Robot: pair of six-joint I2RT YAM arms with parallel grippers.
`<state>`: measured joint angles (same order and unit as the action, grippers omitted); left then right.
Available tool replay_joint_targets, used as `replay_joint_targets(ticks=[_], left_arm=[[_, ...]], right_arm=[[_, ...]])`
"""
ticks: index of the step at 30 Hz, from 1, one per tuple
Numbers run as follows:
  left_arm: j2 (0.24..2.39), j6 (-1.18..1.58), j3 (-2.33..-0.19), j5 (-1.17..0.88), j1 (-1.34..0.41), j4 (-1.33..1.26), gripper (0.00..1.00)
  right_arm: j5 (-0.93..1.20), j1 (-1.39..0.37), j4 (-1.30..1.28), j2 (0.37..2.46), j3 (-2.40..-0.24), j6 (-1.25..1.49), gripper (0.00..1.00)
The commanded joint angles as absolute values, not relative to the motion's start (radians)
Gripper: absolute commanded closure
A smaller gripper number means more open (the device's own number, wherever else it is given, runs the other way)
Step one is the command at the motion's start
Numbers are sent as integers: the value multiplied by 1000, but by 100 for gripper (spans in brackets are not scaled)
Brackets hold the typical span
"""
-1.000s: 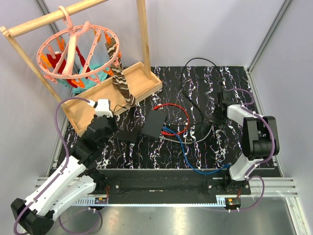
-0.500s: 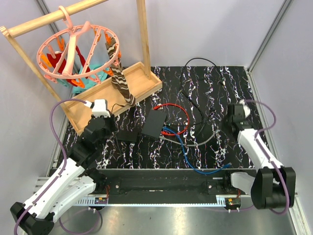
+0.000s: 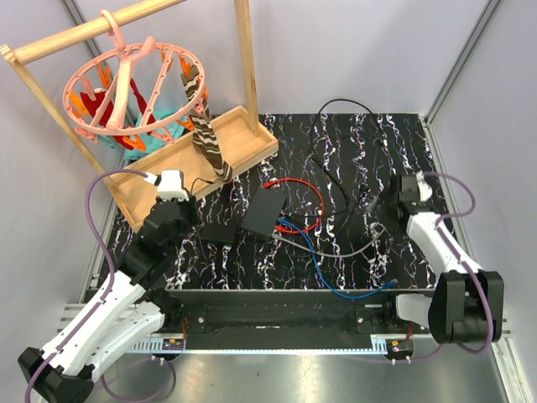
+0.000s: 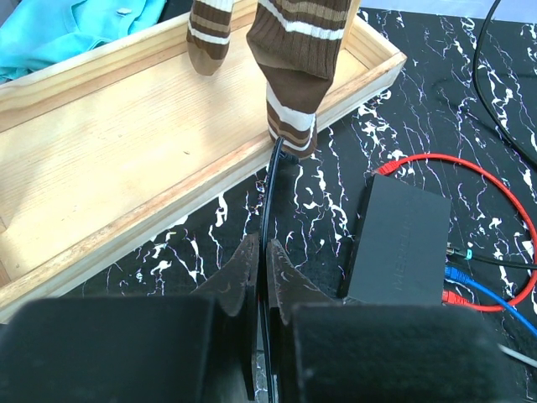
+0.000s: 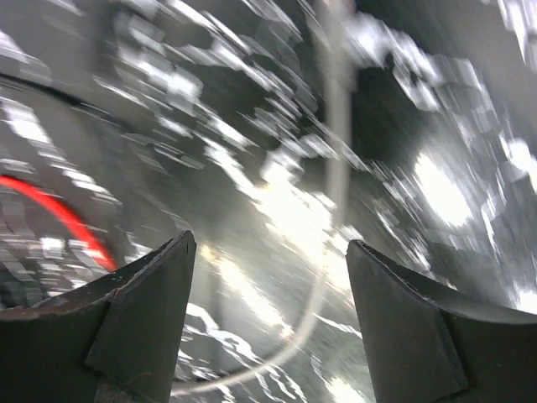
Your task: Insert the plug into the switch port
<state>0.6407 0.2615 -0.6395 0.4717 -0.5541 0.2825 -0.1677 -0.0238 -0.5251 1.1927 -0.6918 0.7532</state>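
Table point(image 3: 252, 260): black top, white marbling.

Directly on it:
- wooden tray point(image 3: 239, 143), far left, set at an angle
- flat black box point(image 3: 263, 214), near centre
- smaller black block point(image 3: 220, 232), just left of the box
- thin black cord point(image 4: 270, 193), running from the tray's edge toward the near side
- red cable point(image 3: 295, 180), looped at the box's right side
- blue cable point(image 3: 352, 295), curving from the box to the near edge
- grey cable point(image 3: 336, 249), crossing the blue one
- black cable point(image 3: 344, 102), looped at the far side

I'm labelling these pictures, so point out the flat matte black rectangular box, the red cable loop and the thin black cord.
Flat matte black rectangular box point(image 4: 403, 243): left wrist view, top face.
Red cable loop point(image 4: 453, 161): left wrist view, far arc.
Thin black cord point(image 4: 270, 185): left wrist view, its straight middle stretch.
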Motion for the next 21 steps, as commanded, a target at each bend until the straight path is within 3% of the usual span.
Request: replay_joint_targets(ticks=[1, 13, 18, 19, 21], left_arm=[[629, 262, -666, 463, -548, 227, 95], [629, 262, -660, 474, -523, 222, 95], [634, 261, -660, 477, -519, 225, 95], [634, 261, -660, 476, -520, 225, 95], [635, 261, -660, 477, -520, 227, 95]], right_arm=[[-169, -20, -436, 1282, -865, 597, 19], [-3, -20, -258, 1673, -1031, 656, 31], [41, -20, -219, 1730, -1028, 669, 55], [43, -20, -222, 1720, -1025, 663, 68], [51, -21, -225, 1689, -1014, 640, 80]])
